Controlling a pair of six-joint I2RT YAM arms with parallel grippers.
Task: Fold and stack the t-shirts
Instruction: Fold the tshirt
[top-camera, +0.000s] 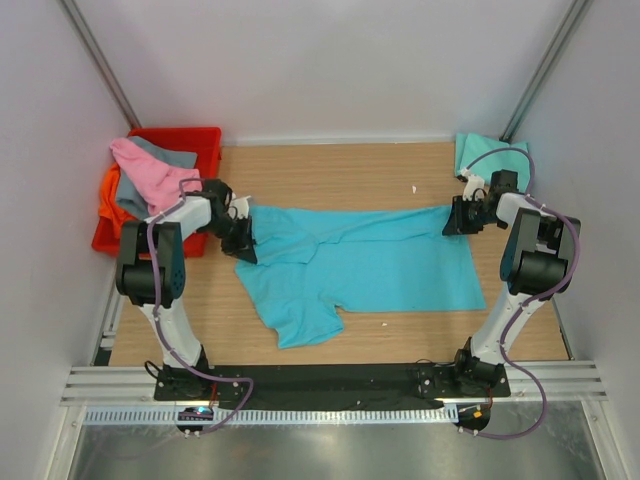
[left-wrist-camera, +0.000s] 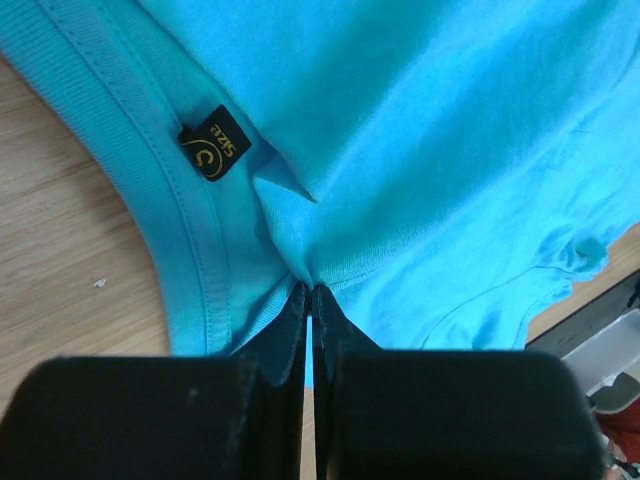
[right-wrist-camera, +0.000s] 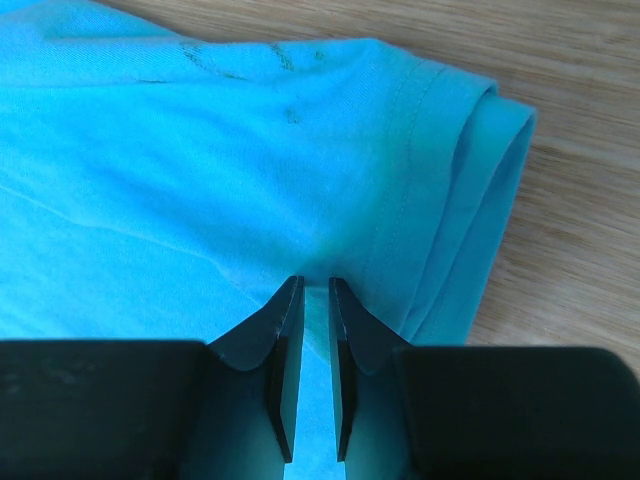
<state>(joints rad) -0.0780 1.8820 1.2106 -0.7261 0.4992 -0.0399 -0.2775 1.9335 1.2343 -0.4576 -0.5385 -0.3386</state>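
One end of turquoise t-shirt (top-camera: 370, 265) clamped: left pincer (left-wrist-camera: 310, 292); right pincer (right-wrist-camera: 315, 285) part open over the other end

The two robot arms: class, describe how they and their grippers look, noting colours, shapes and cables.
Both the left arm and right arm have white tubular links joined by bulky black joint housings, with a thin purplish cable looping along each. The left gripper and right gripper are black, with two flat fingers tapering to wedge-shaped tips.

Matt cloth t-shirt (top-camera: 370, 265), smooth wood table (top-camera: 330, 175)
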